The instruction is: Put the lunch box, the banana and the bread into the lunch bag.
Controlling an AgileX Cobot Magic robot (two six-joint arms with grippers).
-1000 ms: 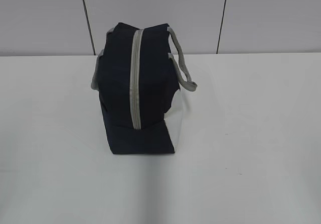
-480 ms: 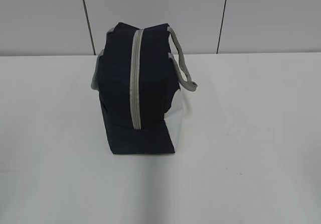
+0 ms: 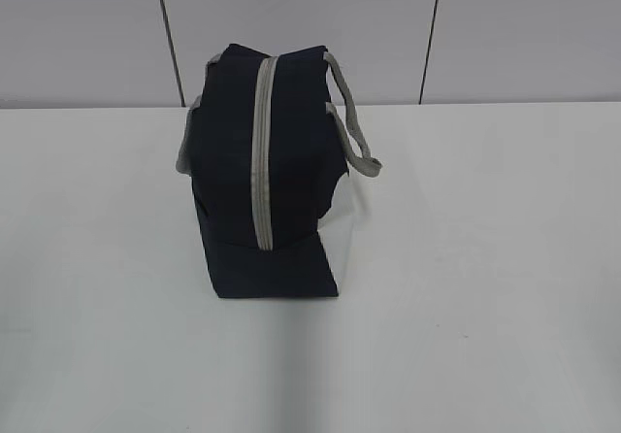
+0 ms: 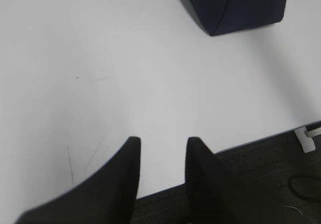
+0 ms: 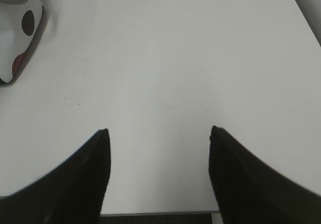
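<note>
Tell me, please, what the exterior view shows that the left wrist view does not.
Only the exterior view shows the whole lunch bag standing on the table, with its grey zipper closed, its handles, its white side panel and the wall behind. Only the left wrist view shows the left gripper, open and empty over the table's near edge, and the dark floor. Both show the bag's navy lower corner and the white table. Neither shows the food.
</note>
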